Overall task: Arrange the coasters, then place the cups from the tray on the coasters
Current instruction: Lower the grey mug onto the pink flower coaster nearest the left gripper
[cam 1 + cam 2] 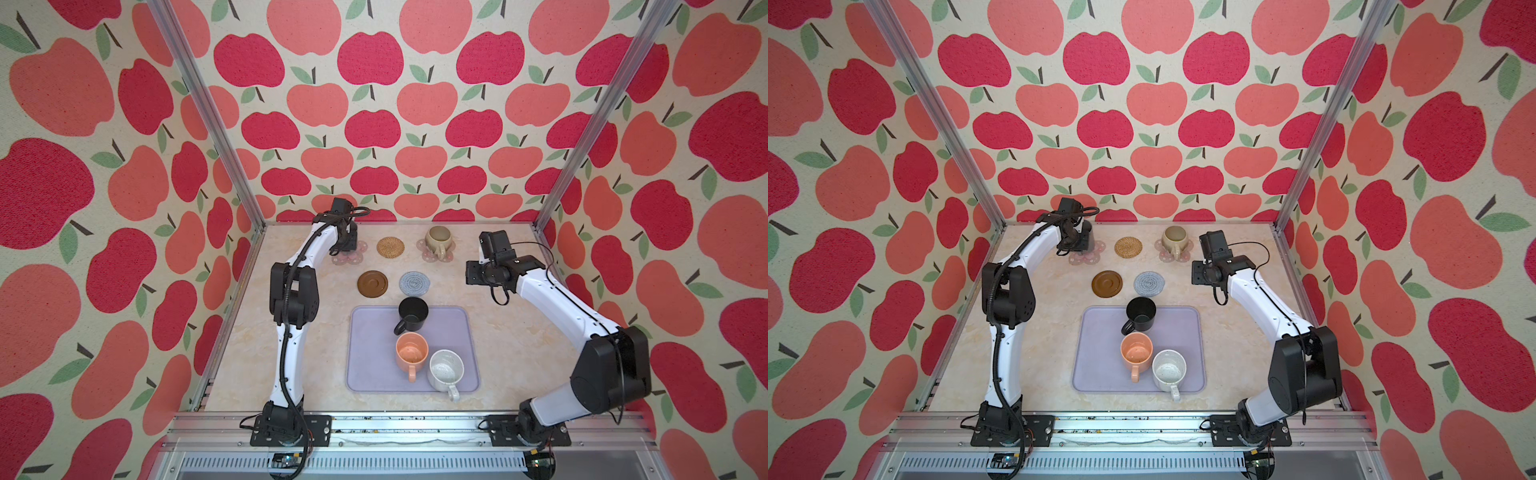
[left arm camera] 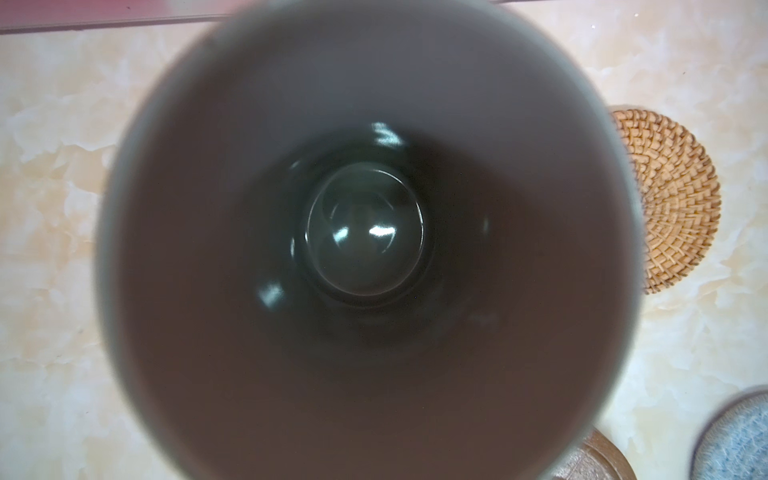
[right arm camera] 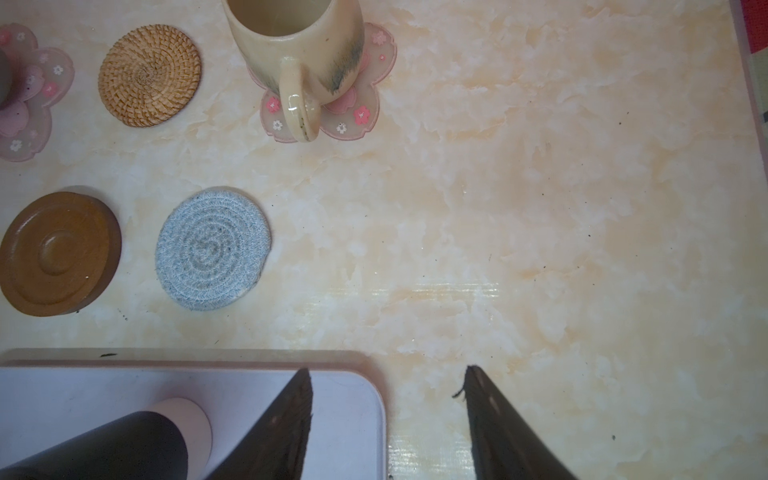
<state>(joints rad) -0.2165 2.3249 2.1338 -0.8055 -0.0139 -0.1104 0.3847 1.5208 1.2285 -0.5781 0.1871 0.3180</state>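
Grey cup over its flower coaster on the left; right arm empty by the tray.

The left gripper (image 1: 348, 243) is clamped, apparently on the tall grey cup (image 2: 365, 232) (fingers hidden; the left wrist view looks straight down its upright bore). The pink flower coaster (image 1: 351, 259) lies directly beneath. Whether the base touches it, I can't tell. The right gripper (image 3: 388, 374) hangs with jaws apart and nothing between them, just beside a corner of the tray (image 1: 370, 374). The tray holds the black cup (image 1: 412, 314), peach cup (image 1: 411, 353) and speckled white cup (image 1: 445, 370), all upright. The black cup lies nearer this gripper than the left one, back toward its arm's base and inward. The beige cup (image 1: 439, 240) already stands on the second flower coaster (image 1: 428, 254). The rattan coaster (image 1: 390, 247), brown disc (image 1: 372, 284) and grey crocheted coaster (image 1: 414, 283) are bare.
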